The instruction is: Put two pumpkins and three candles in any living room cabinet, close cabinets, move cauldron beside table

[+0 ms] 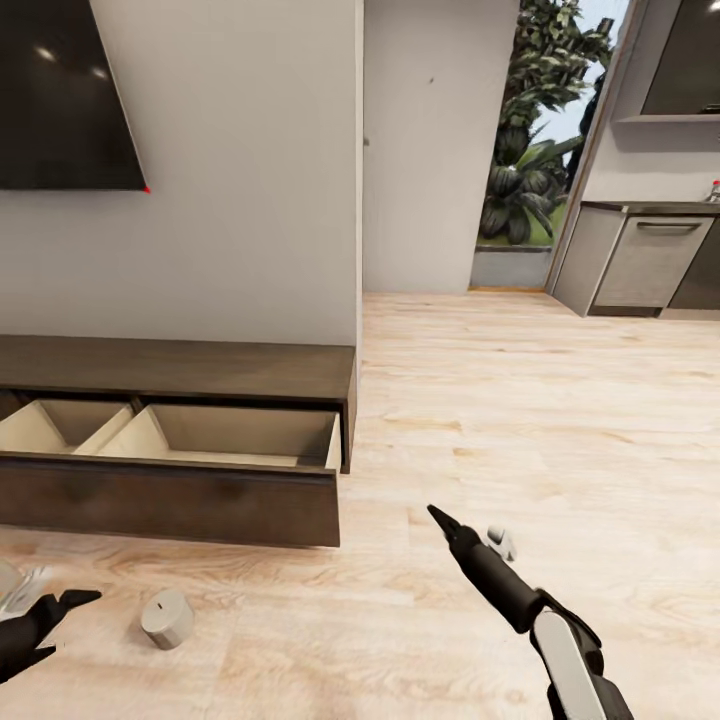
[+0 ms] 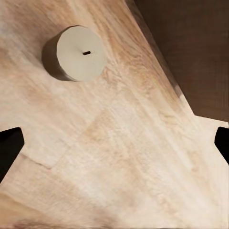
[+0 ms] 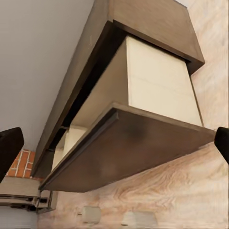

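A pale candle [image 1: 167, 618] stands upright on the wood floor [image 1: 520, 420] at the head view's lower left, just in front of the dark cabinet [image 1: 180, 368] with its drawer [image 1: 170, 500] pulled out, flanked by the left gripper [image 1: 62, 612] and right gripper [image 1: 440, 520], both spread and empty.

Pale grey-beige candle [image 1: 167, 618] stands upright on wood floor, just in front of dark brown cabinet [image 1: 200, 368]; cabinet's drawer [image 1: 170, 495] pulled open, beige inside.
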